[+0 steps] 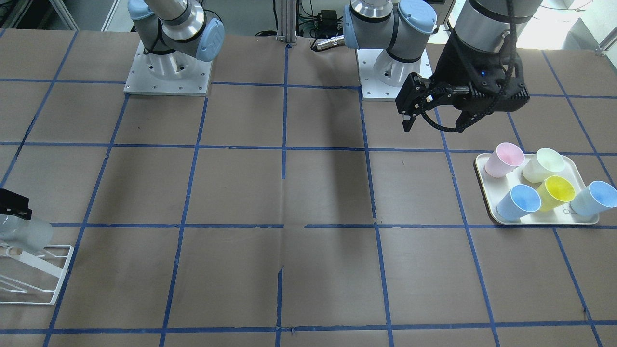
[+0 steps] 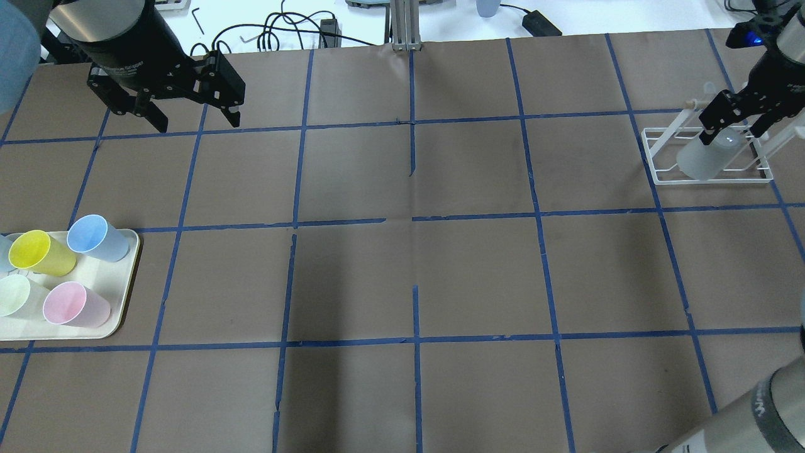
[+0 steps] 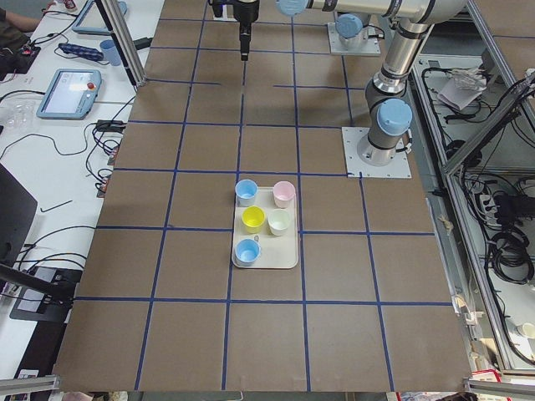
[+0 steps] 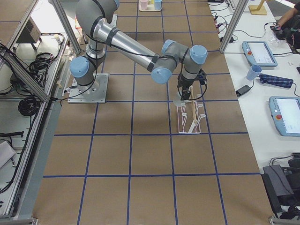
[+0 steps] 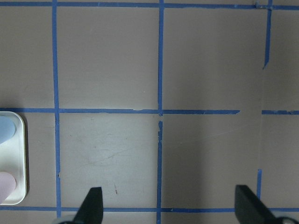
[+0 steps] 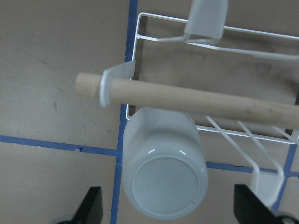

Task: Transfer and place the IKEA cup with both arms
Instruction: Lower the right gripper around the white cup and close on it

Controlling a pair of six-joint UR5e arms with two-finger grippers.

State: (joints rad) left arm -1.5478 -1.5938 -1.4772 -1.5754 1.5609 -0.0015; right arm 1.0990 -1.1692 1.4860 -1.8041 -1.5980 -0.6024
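right wrist-mounted view looks down on the ikea cup (image 6: 163, 179), base up, hanging on the white wire rack (image 6: 205, 16) just below the rack's wooden bar (image 6: 196, 95). the right claw (image 2: 732, 129) straddles it, fingers apart, touching nothing. well away from the rack, the left claw (image 2: 195, 119) hangs spread wide above the worktop (image 2: 409, 270).

The left arm (image 1: 487, 24) and right arm (image 4: 129, 43) are smooth silver tubes with round light blue caps (image 1: 210, 39) at the joints. Each rises from a square pale metal plate (image 1: 144, 86) dotted with small screws. The left claw (image 2: 197, 121) and right claw (image 2: 732, 126) are matt black, each with two flat tapering fingers (image 5: 92, 205). A ribbed black cable (image 1: 436, 126) loops beside the left claw, whose housing carries a small blue light (image 1: 483, 73).
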